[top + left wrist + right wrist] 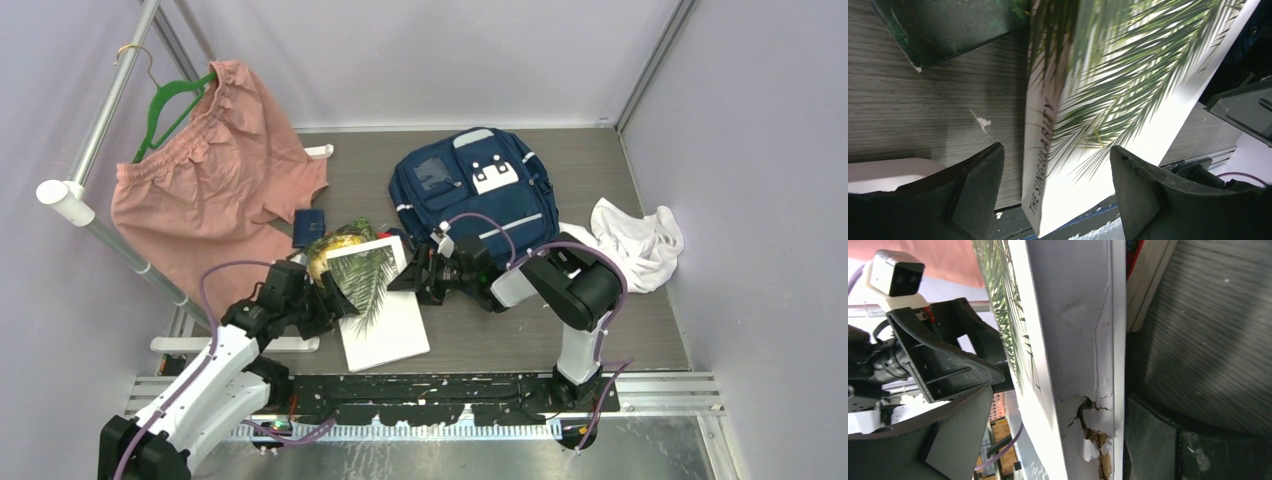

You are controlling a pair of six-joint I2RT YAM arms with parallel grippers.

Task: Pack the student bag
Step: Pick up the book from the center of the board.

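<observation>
navy backpack (pixel 520 195), pink shorts (pixel 200 200), white palm-leaf book (pixel 390 320)

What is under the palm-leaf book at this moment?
The book's far left corner seems to cover part of a yellow-green item that peeks out beside it. Table shows around the rest. Anything beneath the book's middle is hidden.

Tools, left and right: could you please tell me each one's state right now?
Left tool: open, astride the book, not gripping it.
Right tool: open, also astride the book's edge.

Left tool (pixel 1055 150) spread wide — palm-leaf book (pixel 1108 100) between.
</observation>
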